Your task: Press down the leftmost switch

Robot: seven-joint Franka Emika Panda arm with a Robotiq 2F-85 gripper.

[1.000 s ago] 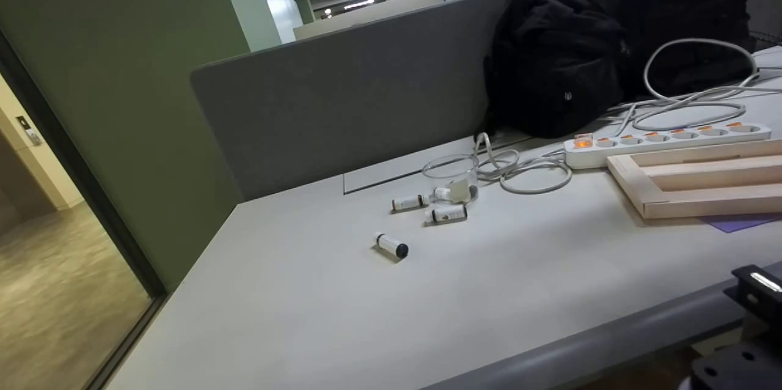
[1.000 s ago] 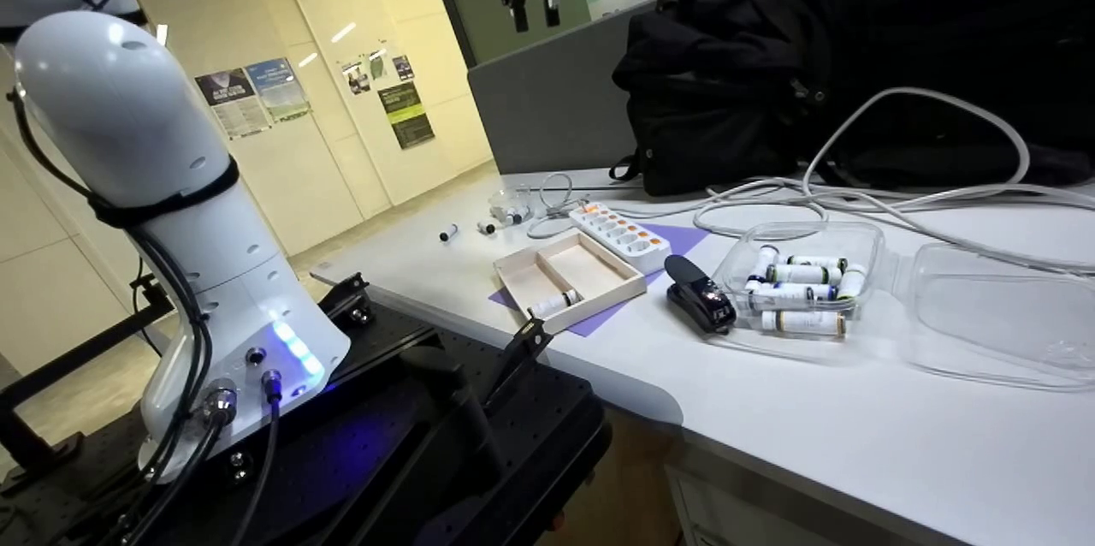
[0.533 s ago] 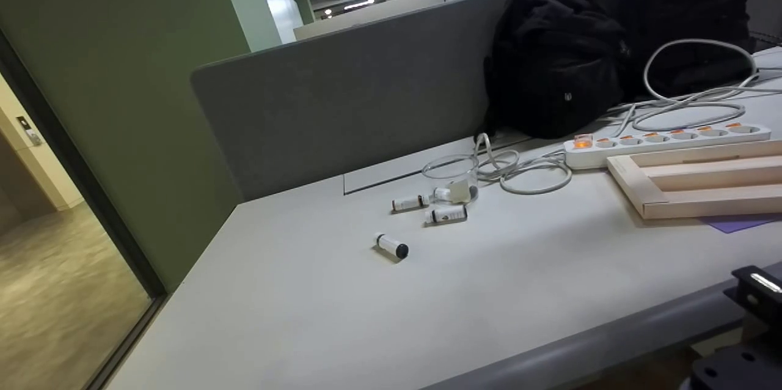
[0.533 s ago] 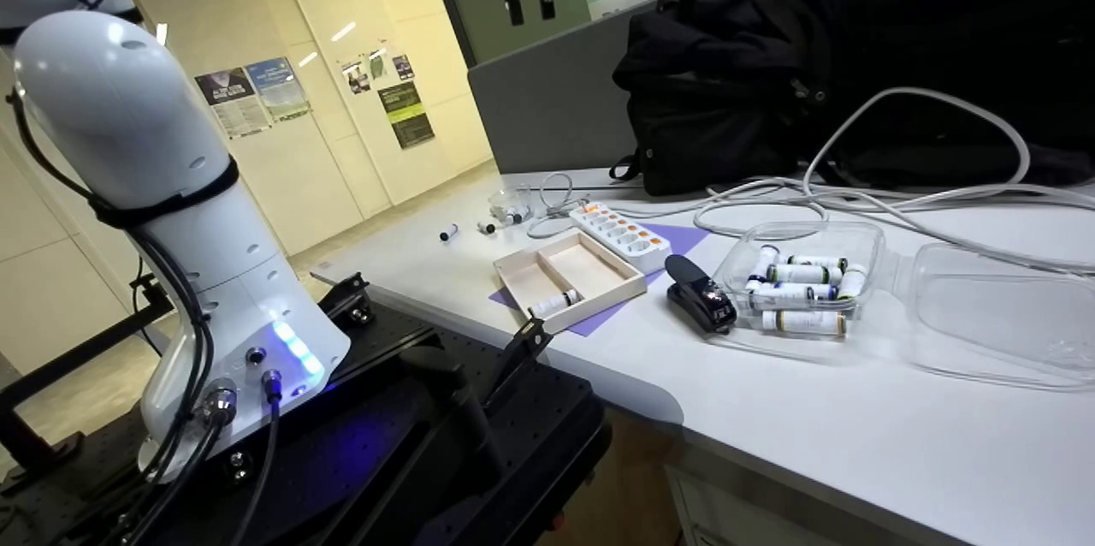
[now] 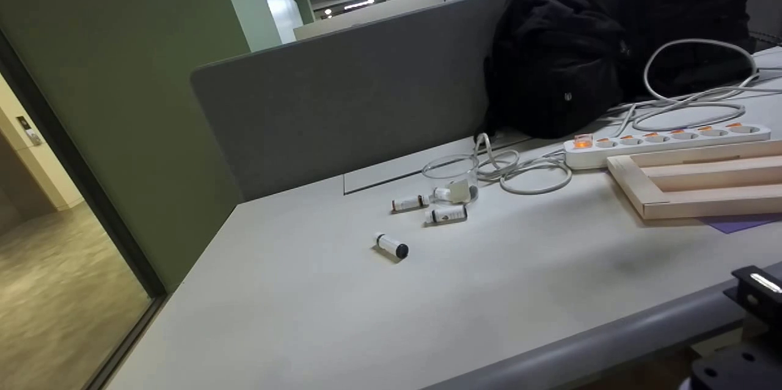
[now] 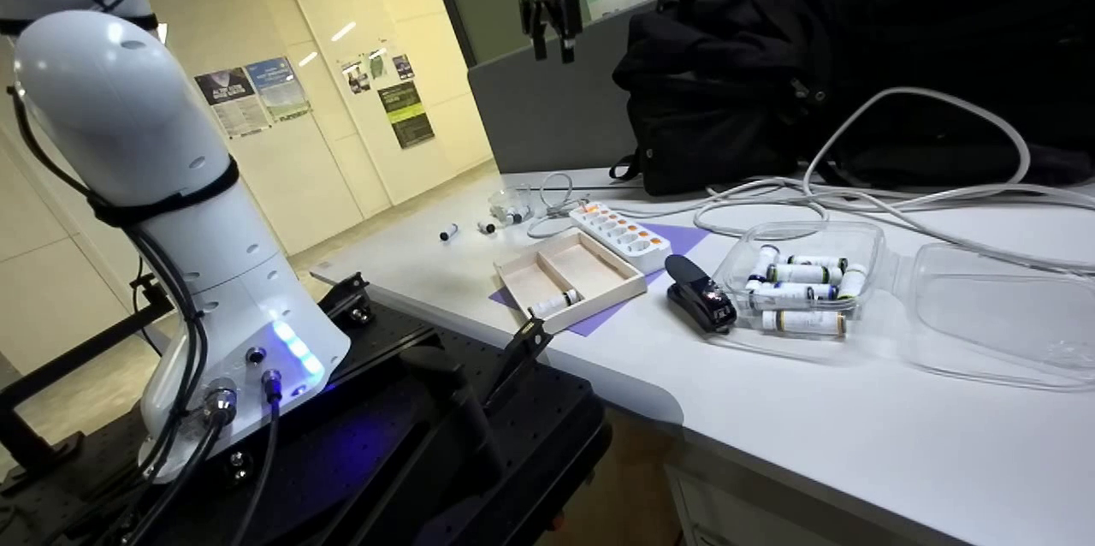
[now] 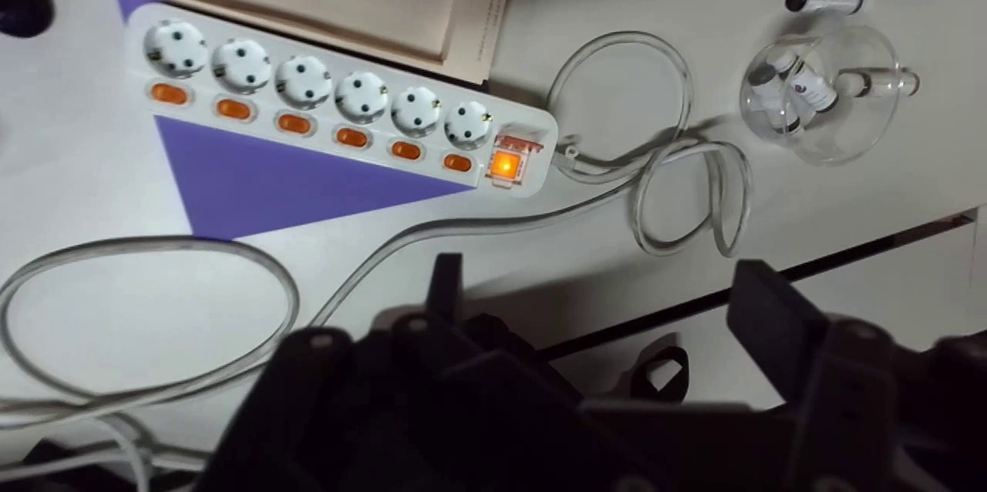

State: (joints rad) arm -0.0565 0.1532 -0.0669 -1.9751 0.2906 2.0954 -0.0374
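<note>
The raised arm [image 6: 227, 246] is cropped by an exterior view's top edge; the gripper [image 6: 553, 50] is pointed down, jaws parted. Behind the wooden tray [image 5: 635, 181] in an exterior view, the power strip [image 5: 669, 145] is partly hidden; at its end, the leftmost switch [image 5: 583, 142] is lit.

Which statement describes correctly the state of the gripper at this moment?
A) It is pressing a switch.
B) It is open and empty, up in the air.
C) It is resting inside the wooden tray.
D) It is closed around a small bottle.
B: in an exterior view the gripper hangs in the air, and in the wrist view its fingers stand wide apart, gripping nothing.
</note>
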